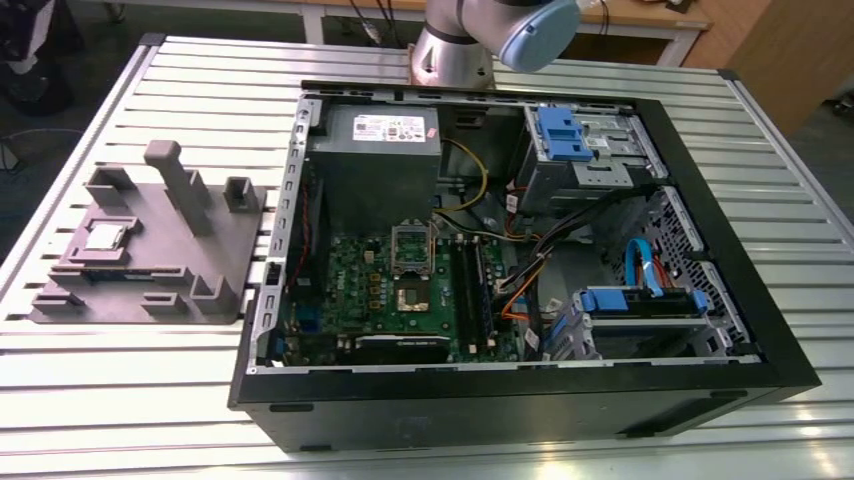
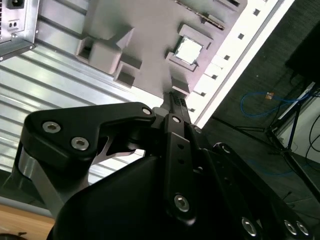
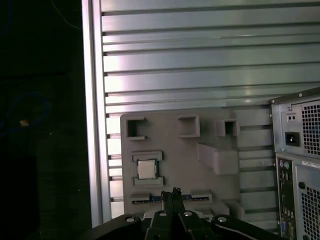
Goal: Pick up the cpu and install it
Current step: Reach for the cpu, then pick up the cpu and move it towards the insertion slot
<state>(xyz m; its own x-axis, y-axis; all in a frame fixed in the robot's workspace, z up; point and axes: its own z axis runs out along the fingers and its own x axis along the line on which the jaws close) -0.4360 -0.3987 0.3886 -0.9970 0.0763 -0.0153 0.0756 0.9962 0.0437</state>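
while cpu [image 3: 147, 170] rests in grey fixture [image 3: 175, 150] | gripper [image 3: 175, 191] clenched empty, apart from cpu

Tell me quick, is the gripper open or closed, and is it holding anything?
Gripper: closed, holding nothing. The cpu lies in the grey fixture, apart from the fingertips.

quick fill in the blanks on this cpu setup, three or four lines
1. The cpu sits on the ___ fixture block.
2. That block lies toward the exterior view's ___ of the computer case.
3. The motherboard inside the case is ___.
4. The pincer holds ___.
Missing: grey; left; green; nothing.
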